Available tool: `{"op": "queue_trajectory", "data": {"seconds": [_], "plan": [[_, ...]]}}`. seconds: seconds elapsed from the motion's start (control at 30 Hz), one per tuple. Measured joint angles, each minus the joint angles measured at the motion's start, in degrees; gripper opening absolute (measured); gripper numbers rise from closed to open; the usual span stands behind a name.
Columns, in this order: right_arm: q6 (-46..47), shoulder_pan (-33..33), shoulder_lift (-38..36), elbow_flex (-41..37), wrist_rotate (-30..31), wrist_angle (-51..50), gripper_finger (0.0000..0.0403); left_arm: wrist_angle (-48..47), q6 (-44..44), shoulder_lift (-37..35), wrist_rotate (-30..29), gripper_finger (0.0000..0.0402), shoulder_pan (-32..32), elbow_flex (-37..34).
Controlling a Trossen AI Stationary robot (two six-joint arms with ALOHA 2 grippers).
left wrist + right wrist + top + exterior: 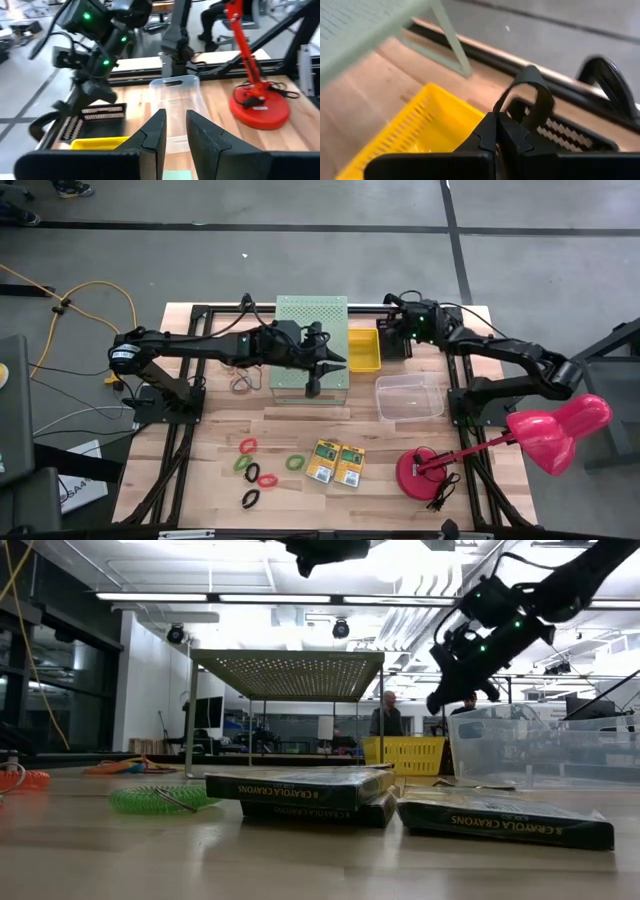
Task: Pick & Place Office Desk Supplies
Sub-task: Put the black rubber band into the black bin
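The right gripper point(502, 135) is hovering above the far edge of the counter point(330, 500), just beside the yellow basket point(364, 348), and its fingers are pinching a black elastic band loop point(532, 97) that is standing up as a small arch between the tips. In the low view this gripper point(437, 700) is hanging well clear of the counter top, though the band is too small to make out there.

The left gripper point(322, 375) is reaching across over the pale-green perforated box point(311, 330), with its fingers point(155, 132) standing a narrow way apart and nothing between them. Its wrist view is looking past them at the clear plastic tub point(177, 112) and the red base of the pink desk lamp point(260, 102).

The rest of the supplies are lying on the near part of the counter. Three crayon boxes point(335, 463) are sitting flat, two stacked on the left and one beside them on the right, touching or nearly so. To their left, a green loop point(296, 462) is lying just beside them, and farther left a red loop point(247, 445), another green loop point(241, 463), a second red one point(266, 479) and a black loop point(251, 499) are lying scattered near each other. A thin pale loop point(243, 384), possibly another band, is lying near the left arm's base side of the perforated box.
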Motion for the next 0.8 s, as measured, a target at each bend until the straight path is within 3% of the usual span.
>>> {"op": "queue_trajectory", "data": {"seconds": [0.2,0.4,0.8], "plan": [[1.82,0.08,-0.02,2.40,-1.95,-9.81,0.0002,-0.03,0.04,0.00,-1.42,0.0069,0.00,0.00],[3.33,0.08,-0.02,2.43,1.82,-19.61,0.0002,-0.03,0.04,0.02,-1.42,0.0069,0.00,-0.02],[4.64,0.08,-0.02,2.43,1.30,-20.71,0.0002,-0.01,0.04,0.04,-1.40,0.0069,0.00,-0.02]]}}
